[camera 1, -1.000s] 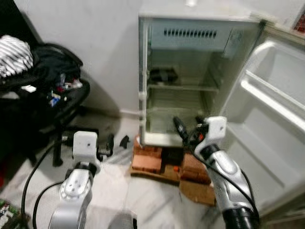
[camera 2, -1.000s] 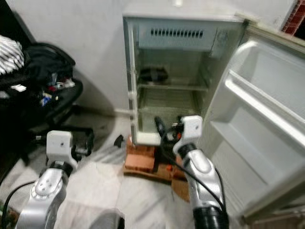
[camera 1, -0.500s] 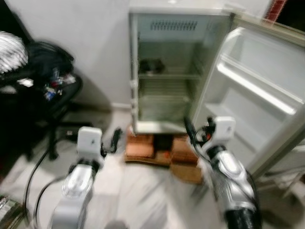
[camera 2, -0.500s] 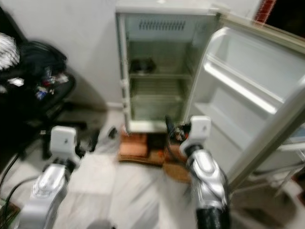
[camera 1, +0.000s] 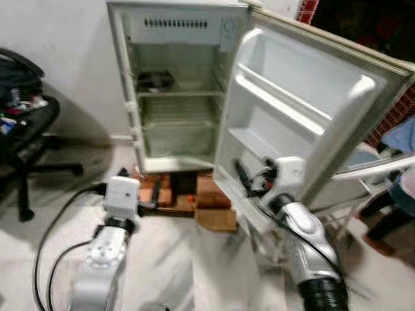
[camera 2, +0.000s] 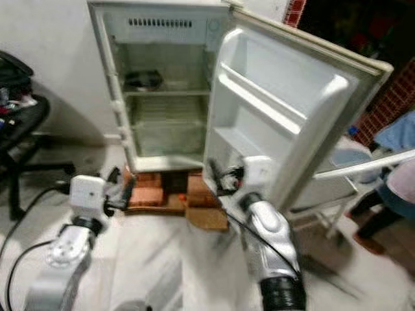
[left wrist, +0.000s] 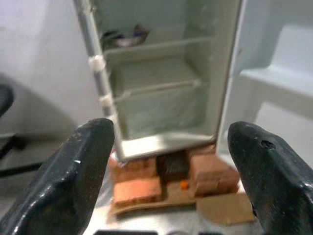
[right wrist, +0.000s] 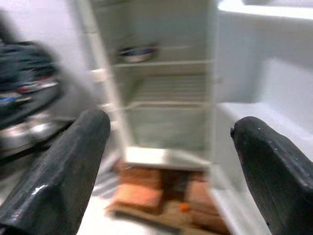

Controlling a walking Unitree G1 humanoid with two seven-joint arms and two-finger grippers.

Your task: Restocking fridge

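Note:
A small white fridge (camera 1: 176, 97) stands open on bricks, its door (camera 1: 298, 110) swung out to the right with bare door shelves. A dark item (camera 1: 154, 79) lies on the upper shelf inside; the lower shelves look bare. My left gripper (camera 1: 148, 197) is held low in front of the bricks, open, with nothing between its fingers (left wrist: 83, 171). My right gripper (camera 1: 249, 183) hangs before the lower part of the door, also open and holding nothing, its fingers (right wrist: 274, 166) spread wide.
Red bricks (camera 1: 162, 194) and a piece of cardboard (camera 1: 217, 219) lie under and before the fridge. A black office chair (camera 1: 23, 123) piled with things stands at the left. A person (camera 1: 399, 188) and a white rack (camera 1: 363, 173) are behind the door. A black cable (camera 1: 48, 227) loops from my left arm.
The whole picture has shifted: the camera turned right, so the fridge now sits left in the picture and the door fills the right. Both grippers stay open and held low.

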